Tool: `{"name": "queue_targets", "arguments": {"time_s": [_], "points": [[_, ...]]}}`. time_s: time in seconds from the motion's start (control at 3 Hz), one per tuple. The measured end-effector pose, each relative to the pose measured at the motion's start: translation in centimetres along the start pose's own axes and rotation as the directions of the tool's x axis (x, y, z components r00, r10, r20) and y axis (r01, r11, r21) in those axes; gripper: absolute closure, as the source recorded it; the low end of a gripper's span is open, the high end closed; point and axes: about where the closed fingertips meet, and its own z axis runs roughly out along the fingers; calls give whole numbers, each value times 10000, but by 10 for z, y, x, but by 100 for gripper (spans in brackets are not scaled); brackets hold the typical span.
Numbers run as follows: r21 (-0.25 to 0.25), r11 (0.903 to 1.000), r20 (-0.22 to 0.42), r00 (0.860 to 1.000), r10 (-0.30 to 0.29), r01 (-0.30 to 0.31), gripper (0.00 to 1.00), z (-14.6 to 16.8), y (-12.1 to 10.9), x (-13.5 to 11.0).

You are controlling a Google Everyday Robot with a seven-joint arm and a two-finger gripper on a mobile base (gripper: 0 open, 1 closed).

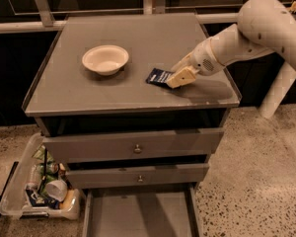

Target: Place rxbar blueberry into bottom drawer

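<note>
The rxbar blueberry (157,76), a small dark navy wrapper with white lettering, is pinched in my gripper, just starting to lift off the grey cabinet top (138,38), right of centre near the front. My gripper (176,73) reaches in from the right on the white arm and is closed on the bar's right end, covering it. The bottom drawer (138,215) is pulled out below the cabinet front, a wide shallow grey tray with nothing in it.
A white bowl (105,59) stands on the cabinet top left of the bar. Two upper knobbed drawers (137,147) are closed. A clear plastic bin of clutter (39,186) sits on the floor to the left. A white post (278,90) stands at the right.
</note>
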Motion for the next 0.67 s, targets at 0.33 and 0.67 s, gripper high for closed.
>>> {"name": "queue_targets", "arguments": {"time_s": [0.33,0.67], "points": [[-312,9973,331,9973,-649,659,100,-31,31,-13],[-493,9884,620,9881,-1404,1436,100,-67,65,-28]]}}
